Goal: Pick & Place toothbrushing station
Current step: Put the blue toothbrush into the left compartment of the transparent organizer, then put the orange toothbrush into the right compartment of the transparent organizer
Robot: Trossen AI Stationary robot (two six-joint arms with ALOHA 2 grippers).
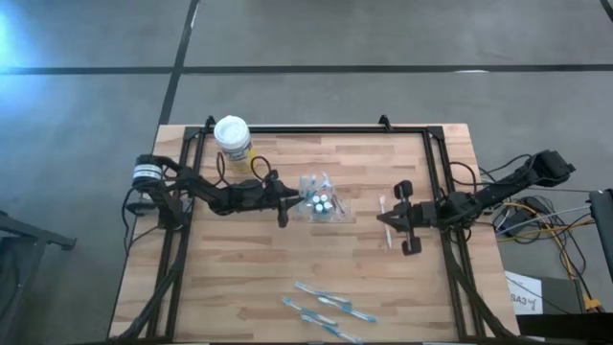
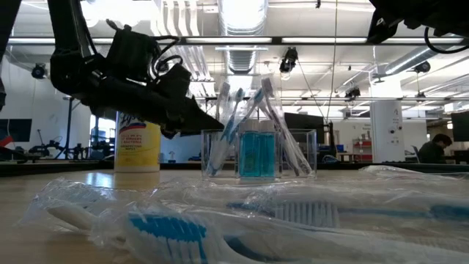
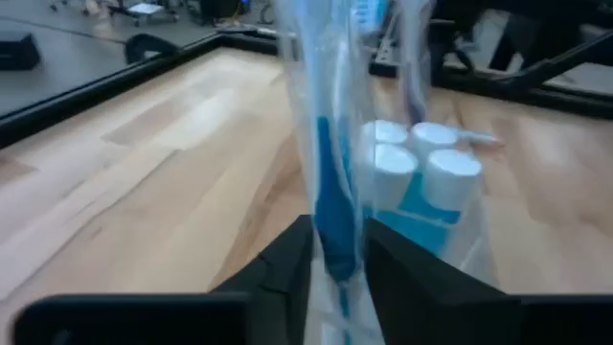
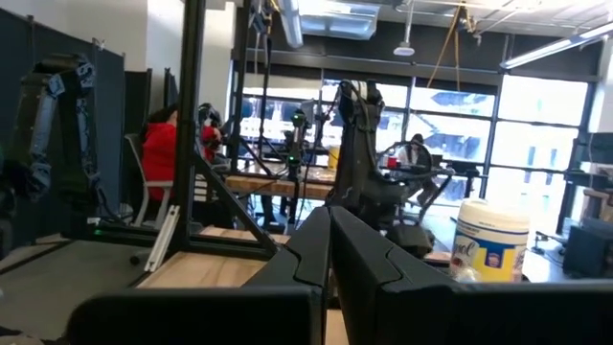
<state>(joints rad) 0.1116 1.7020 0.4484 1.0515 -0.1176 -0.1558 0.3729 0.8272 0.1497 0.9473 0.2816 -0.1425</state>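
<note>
The toothbrushing station's clear holder (image 1: 321, 203) (image 2: 258, 152) stands at the table's middle. It holds blue tubes with white caps (image 3: 421, 163) and several wrapped toothbrushes that lean out of it. My left gripper (image 1: 290, 202) (image 3: 337, 273) reaches it level from the table's left. Its fingers stand slightly apart on either side of one wrapped blue-handled toothbrush (image 3: 335, 211), which stands upright in the holder. My right gripper (image 1: 393, 220) (image 4: 329, 240) hangs shut above the table's right part and holds nothing. A wrapped toothbrush (image 1: 384, 213) lies below it. My left gripper has the lower handle of the wrapped toothbrush (image 3: 337, 244) between its two fingers, which come level from the table's left. The wrapper fills the gap. Whether the fingers touch it I cannot tell. The toothbrush stands in the holder.
A yellow canister with a white lid (image 1: 233, 136) (image 2: 137, 147) stands at the far left. Several wrapped toothbrushes (image 1: 326, 307) (image 2: 220, 227) lie near the table's near edge. A black frame (image 1: 316, 128) runs along the table's far and side edges.
</note>
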